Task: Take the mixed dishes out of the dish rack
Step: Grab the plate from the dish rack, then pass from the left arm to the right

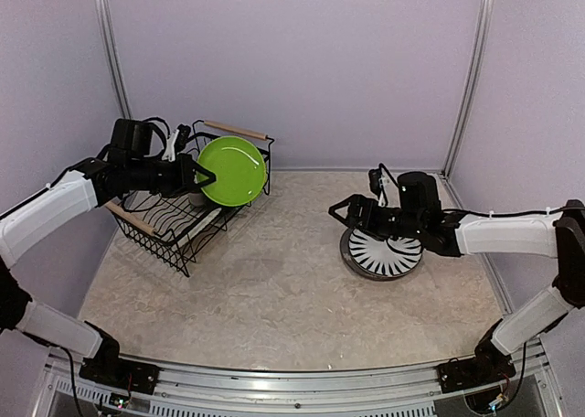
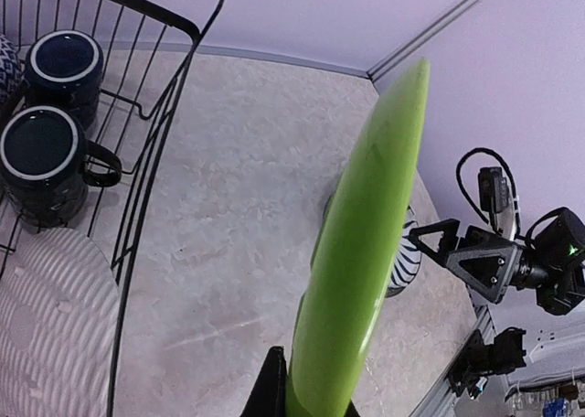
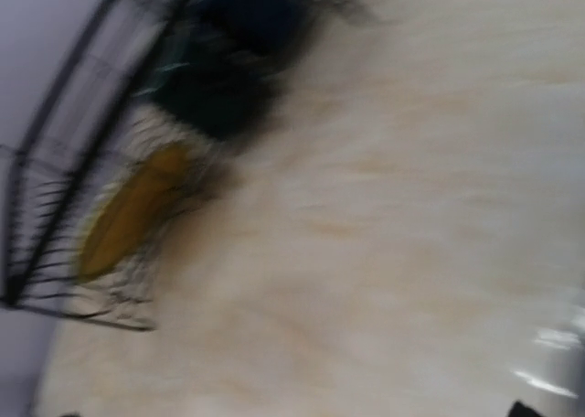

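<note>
L gripper [image 1: 195, 175] is clamping green plate [image 1: 232, 171] by its rim, holding it on edge over dish rack [image 1: 157, 243] right side. R gripper [image 1: 350, 213] is hovering w/ fingers parted, empty, at left edge of striped plate [image 1: 384, 252] lying on table [image 1: 274, 298].

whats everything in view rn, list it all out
green plate: 1, bright green, held on edge over the rack's right end
striped plate: 1, black-and-white, flat on the table, right of centre
dish rack: 1, black wire with wooden handles, far left of the table
mugs: 2, dark with pale rims, side by side in the rack
woven plate: 1, pale straw, in the rack next to the mugs
table: 1, beige marbled
left hand: 1, black, shut on the green plate's rim
right hand: 1, black, over the striped plate's left edge, looks open
</note>
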You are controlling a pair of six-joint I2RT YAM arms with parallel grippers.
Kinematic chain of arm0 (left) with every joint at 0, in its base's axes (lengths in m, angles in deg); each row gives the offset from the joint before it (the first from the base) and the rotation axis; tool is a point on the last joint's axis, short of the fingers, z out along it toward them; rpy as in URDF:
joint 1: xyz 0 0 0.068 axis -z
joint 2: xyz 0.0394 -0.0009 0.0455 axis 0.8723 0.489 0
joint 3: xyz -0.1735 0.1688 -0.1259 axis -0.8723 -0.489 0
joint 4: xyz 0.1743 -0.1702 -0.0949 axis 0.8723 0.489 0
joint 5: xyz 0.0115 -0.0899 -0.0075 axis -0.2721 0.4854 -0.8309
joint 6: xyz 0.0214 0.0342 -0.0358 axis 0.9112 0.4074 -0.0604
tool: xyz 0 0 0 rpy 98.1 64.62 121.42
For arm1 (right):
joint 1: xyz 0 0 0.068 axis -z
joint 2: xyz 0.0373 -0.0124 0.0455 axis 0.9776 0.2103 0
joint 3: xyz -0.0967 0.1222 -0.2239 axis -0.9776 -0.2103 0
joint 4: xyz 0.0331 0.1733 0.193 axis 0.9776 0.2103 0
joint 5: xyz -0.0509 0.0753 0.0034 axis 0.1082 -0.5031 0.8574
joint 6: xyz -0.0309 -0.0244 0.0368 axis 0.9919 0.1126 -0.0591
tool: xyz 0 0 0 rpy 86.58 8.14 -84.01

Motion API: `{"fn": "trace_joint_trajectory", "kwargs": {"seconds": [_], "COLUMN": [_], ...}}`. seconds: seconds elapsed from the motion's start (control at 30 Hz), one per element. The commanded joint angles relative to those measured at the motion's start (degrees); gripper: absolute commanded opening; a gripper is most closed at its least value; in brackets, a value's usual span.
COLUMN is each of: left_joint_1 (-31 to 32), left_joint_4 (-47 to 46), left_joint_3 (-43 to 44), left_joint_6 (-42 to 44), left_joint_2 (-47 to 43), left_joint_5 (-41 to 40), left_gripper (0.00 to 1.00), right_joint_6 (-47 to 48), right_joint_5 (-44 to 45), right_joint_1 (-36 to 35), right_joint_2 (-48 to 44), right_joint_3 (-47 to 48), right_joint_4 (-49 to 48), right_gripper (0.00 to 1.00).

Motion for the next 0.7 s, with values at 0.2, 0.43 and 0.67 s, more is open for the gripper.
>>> {"fn": "trace_joint_trajectory", "kwargs": {"seconds": [0.2, 0.43, 0.67], "left_joint_1": [4.0, 5.4, 7.3], "left_joint_4": [0.9, 1.0, -0.4], "left_joint_3": [2.2, 3.1, 2.8], "left_joint_6": [-0.7, -2.2, -2.3], "left_joint_2": [6.1, 9.9, 11.1], "left_joint_5": [8.7, 13.9, 17.5], "left_gripper": [0.0, 0.0, 0.0], "right_joint_6": [-10.8, -12.4, -15.3], "right_joint_5": [-11.5, -11.1, -11.2], "right_joint_1": [-8.1, -8.8, -8.4], "right_joint_2": [17.5, 22.7, 23.9], "right_joint_3": [13.7, 16.4, 13.7], "right_joint_4": [-23.5, -25.7, -30.9], "right_gripper": [0.91, 0.76, 0.43]}}
